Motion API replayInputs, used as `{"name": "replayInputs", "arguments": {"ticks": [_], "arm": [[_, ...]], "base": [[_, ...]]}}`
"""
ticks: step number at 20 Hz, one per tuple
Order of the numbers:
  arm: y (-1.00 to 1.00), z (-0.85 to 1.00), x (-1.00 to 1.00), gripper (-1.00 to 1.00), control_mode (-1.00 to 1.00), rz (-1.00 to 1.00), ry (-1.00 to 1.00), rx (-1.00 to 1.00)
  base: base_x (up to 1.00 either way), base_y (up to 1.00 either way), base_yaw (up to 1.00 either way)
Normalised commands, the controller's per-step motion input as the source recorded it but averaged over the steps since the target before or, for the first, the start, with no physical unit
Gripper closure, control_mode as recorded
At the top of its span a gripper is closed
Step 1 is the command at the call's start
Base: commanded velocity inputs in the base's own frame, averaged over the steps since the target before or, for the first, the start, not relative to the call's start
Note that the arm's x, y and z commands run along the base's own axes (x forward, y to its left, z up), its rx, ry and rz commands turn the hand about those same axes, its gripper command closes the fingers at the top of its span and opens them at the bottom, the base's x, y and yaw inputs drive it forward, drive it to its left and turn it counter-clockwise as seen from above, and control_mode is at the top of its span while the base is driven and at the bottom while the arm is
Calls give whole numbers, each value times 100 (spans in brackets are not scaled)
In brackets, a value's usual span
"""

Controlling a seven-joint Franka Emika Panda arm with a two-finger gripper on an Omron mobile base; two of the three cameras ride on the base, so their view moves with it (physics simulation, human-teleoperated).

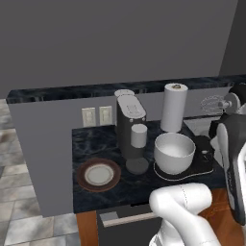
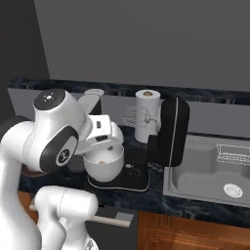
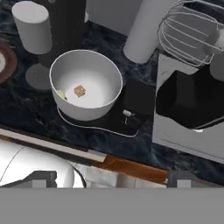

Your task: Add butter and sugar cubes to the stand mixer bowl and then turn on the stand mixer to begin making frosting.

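Gripper (image 3: 111,179) wide open and holding nothing, poised above the near edge of the dark marbled tabletop (image 1: 96,144), one dark fingertip (image 3: 41,179) at each lower corner of the hand view.

Just past that edge, the stand mixer bowl (image 3: 85,85), off-white and deep, seated on the flat black base of the stand mixer (image 2: 168,132). Inside the bowl, the butter (image 3: 61,93) lying as a pale yellow sliver against the inner wall, and close beside it on the bottom a tan one of the sugar cubes (image 3: 79,91); a tan speck in the bowl also seen from the right base view. On the base beside the bowl, a small light knob (image 3: 127,113). Mixer head tilted up and back, silver wire whisk (image 2: 134,117) raised clear above and behind the bowl's rim.

To the bowl's left in the left base view, a white plate with brown rim (image 1: 98,174), flat on the tabletop. Farther back, a tall dark grey coffee machine (image 1: 129,129) with a small grey-white cylindrical spout. Behind the bowl, an upright paper towel roll (image 1: 173,107). On the back wall, two pale outlets (image 1: 96,116). At far right in the right base view, a steel sink (image 2: 215,171).

No brand, label or lettering legible on anything.
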Motion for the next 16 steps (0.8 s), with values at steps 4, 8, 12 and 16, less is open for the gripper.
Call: {"name": "replayInputs", "arguments": {"ticks": [4, 8, 12, 16], "arm": [[-46, 0, 0, -100, -100, -7, -14, 1], [-53, 0, 0, -100, -100, -4, -13, 3], [-51, 0, 5, -100, -100, 0, -12, 1], [-61, 0, 2, -100, -100, 0, -11, 4]], "base": [[0, 0, 0], [0, 0, 0], [0, 0, 0], [0, 0, 0]]}}
